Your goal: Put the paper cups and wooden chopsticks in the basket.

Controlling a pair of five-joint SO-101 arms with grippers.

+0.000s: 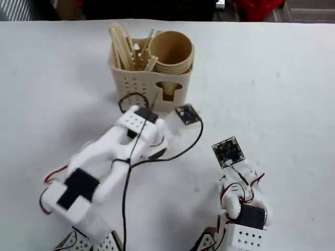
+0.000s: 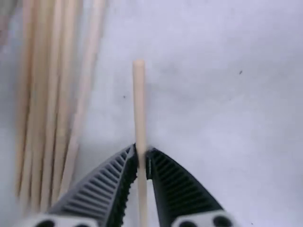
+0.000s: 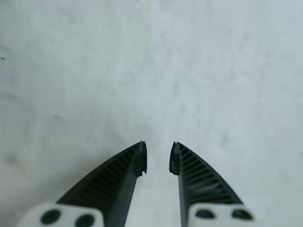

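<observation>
A white surface point(image 1: 277, 78) carries everything. The left arm point(image 1: 104, 157) is the largest thing on it, stretching from the near left edge up towards the middle, its wrist just short of the near wall of the basket. The right arm point(image 1: 242, 206) sits folded at the near right, well apart from the basket.

The basket point(image 1: 133, 86), a pale perforated tub, stands at the far middle of the surface, a little to the left. In its right compartment sits a stack of paper cups point(image 1: 180, 65), nested and upright with the mouth open to the top. In its left compartment a bundle of wooden chopsticks point(image 1: 123, 47) stands on end, leaning slightly and rising above the rim.

The right end effector point(image 3: 157, 156) hangs over bare surface with its jaws a little apart and nothing between them. The left end effector point(image 2: 141, 158) has its jaws closed tight on a single chopstick point(image 2: 138, 104), which runs straight out past the fingertips with its blunt end free. In the left wrist view the bundled chopsticks point(image 2: 42, 113) run roughly parallel to the held one, beside it and apart from it
</observation>
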